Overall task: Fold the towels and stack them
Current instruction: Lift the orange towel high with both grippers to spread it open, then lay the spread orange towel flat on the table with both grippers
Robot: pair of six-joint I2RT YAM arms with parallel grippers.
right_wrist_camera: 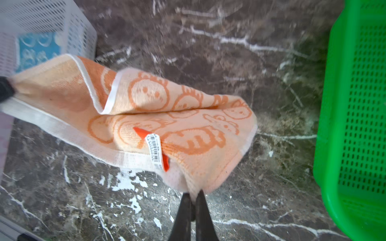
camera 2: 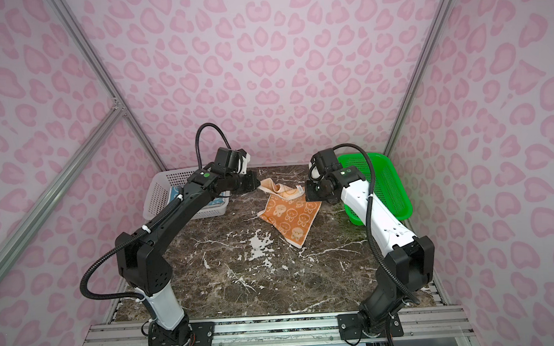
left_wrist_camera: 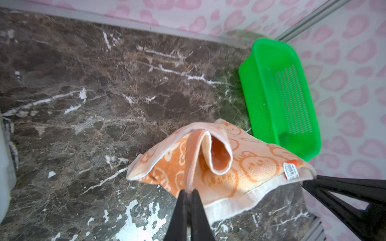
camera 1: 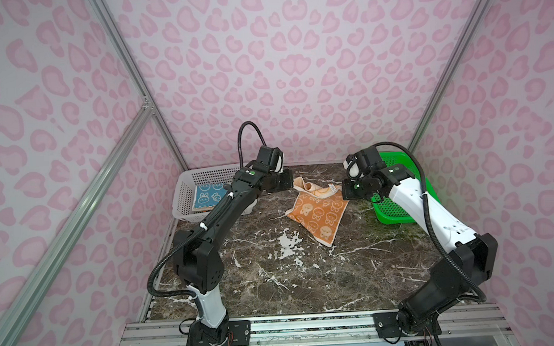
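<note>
The left gripper [left_wrist_camera: 189,191] pinches one corner of the orange towel [camera 1: 317,214]. The right gripper [right_wrist_camera: 194,193] pinches another corner. The towel sags between them, and its low part lies on the marble table [camera 1: 273,276]. The teal towel [camera 1: 207,196] sits in the white basket [camera 1: 186,189]

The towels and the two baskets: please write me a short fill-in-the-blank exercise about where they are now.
1. The left hand and the right hand are both shut on the terry towel with cream bunnies, whose colour is ____.
2. The teal terry towel with white bunnies lies inside the ____ perforated plastic basket.
3. The white barcode label on the held towel sits nearest the ____ hand.

Missing words: orange; white; right.
</note>
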